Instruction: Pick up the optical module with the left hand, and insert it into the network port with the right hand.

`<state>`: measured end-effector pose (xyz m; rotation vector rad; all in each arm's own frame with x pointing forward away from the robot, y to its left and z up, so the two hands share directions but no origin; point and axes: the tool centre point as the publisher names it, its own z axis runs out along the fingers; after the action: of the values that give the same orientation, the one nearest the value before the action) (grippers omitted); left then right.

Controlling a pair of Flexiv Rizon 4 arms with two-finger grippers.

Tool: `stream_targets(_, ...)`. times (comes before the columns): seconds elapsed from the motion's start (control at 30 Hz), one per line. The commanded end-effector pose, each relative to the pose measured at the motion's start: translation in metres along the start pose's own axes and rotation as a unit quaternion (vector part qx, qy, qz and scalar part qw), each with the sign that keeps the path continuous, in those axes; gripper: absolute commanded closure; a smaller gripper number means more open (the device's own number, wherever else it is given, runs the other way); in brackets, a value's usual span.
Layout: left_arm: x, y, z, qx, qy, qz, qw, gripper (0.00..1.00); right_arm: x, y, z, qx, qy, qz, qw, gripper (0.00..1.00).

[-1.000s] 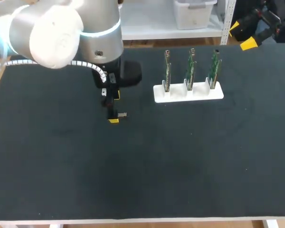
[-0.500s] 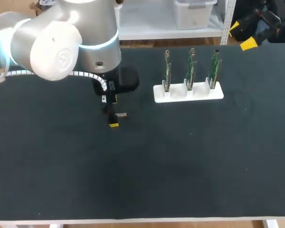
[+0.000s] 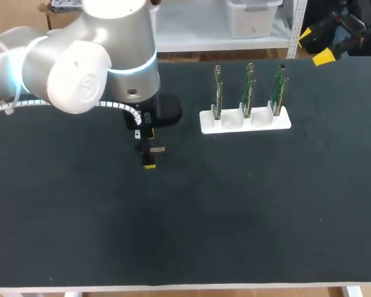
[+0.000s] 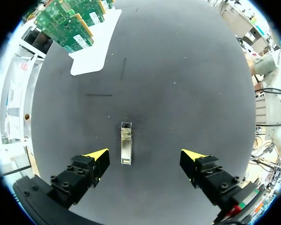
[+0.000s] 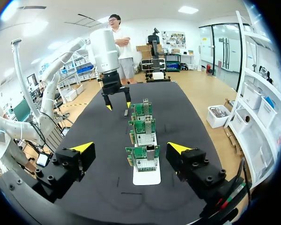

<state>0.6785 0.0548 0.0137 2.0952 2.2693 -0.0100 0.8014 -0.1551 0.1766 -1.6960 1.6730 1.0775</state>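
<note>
Though half-hidden, module point(image 3: 159, 150) under left hand point(image 4: 146, 155)

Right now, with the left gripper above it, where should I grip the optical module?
Likely mid-body, from straight above: the optical module lies flat, its long sides facing the left gripper's open fingers, though off-centre between them.

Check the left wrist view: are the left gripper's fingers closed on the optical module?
No, the optical module lies between the open fingers of the left gripper, touching neither.
</note>
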Motion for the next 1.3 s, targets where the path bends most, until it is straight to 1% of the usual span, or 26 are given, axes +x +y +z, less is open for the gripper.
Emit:
stream_targets(0.03,-0.002,0.007,0.004,0.004,0.007,-0.005,1.0,0.0,-0.001,-0.007,-0.003,-0.296,0.0,0.0,0.955,0.0)
stream_targets(0.27,0.002,0.007,0.01,0.014,0.015,-0.02,1.0,0.0,-0.001,-0.007,-0.003,-0.296,0.0,0.0,0.955,0.0)
stream_targets(0.5,0.005,0.01,0.013,0.01,0.014,-0.04,0.999,0.0,-0.001,-0.007,-0.003,-0.296,0.0,0.0,0.955,0.0)
stream_targets(0.73,0.004,0.014,0.017,0.01,0.016,-0.041,0.999,0.0,-0.001,-0.007,-0.003,-0.296,0.0,0.0,0.955,0.0)
stream_targets(0.87,0.004,0.014,0.02,0.014,0.025,-0.034,0.999,0.0,-0.001,-0.007,-0.003,-0.296,0.0,0.0,0.955,0.0)
stream_targets(1.3,0.005,0.013,0.025,0.018,0.035,-0.029,0.999,0.0,-0.001,-0.007,-0.003,-0.296,0.0,0.0,0.955,0.0)
